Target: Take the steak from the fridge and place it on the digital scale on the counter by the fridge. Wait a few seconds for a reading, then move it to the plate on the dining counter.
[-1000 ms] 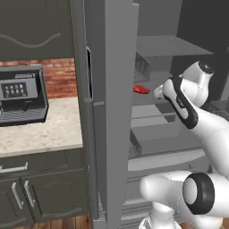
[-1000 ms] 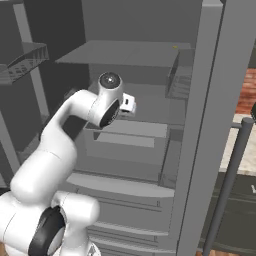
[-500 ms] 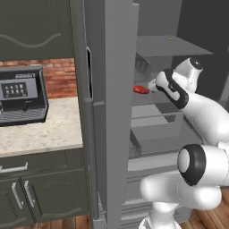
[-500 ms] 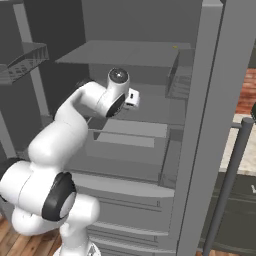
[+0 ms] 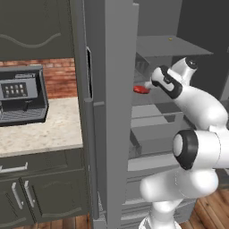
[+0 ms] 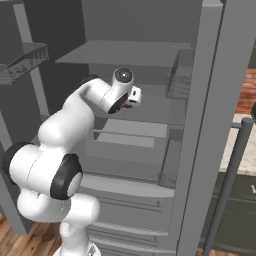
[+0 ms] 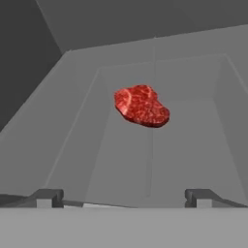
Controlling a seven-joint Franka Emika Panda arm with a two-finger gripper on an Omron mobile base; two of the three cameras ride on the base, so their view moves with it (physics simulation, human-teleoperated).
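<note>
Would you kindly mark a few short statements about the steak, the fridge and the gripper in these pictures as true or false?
1. The steak lies on a grey shelf inside the fridge. True.
2. The gripper is shut on the steak. False: its fingers stand wide apart, short of the meat.
3. The fridge is open. True.
4. The steak sits on the counter beside the fridge. False: it is inside the fridge.
5. A dark appliance stands on that counter. True.

Steak (image 7: 141,106) looks glossy, marbled red; fridge (image 5: 112,89) matt grey metal; counter (image 5: 40,134) speckled beige stone.
</note>
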